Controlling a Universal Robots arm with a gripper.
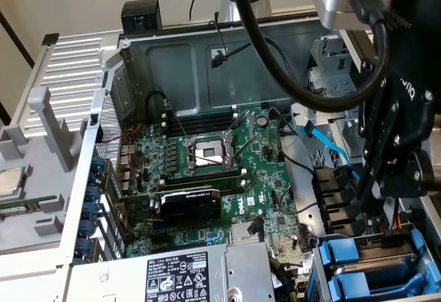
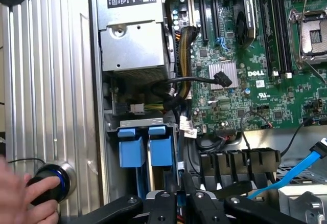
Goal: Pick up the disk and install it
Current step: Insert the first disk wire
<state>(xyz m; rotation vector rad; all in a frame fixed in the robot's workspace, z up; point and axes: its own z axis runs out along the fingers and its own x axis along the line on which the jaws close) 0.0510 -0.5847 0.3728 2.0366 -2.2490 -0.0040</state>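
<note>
Two blue plastic drive carriers stand side by side in the drive bay at the case's corner. The carrier closer to the motherboard is the disk, seen edge-on with its label hidden. The second carrier sits beside it. My gripper hangs just above the bay by the first carrier's edge. Its black fingers are drawn together, with only a thin sliver of blue between them, and I see nothing gripped.
A grey power-supply box with a black-white label lies beside the bay. The green motherboard fills the case floor. Black cable clips and a blue SATA cable lie near my fingers. A hand rests on a blue-ringed button.
</note>
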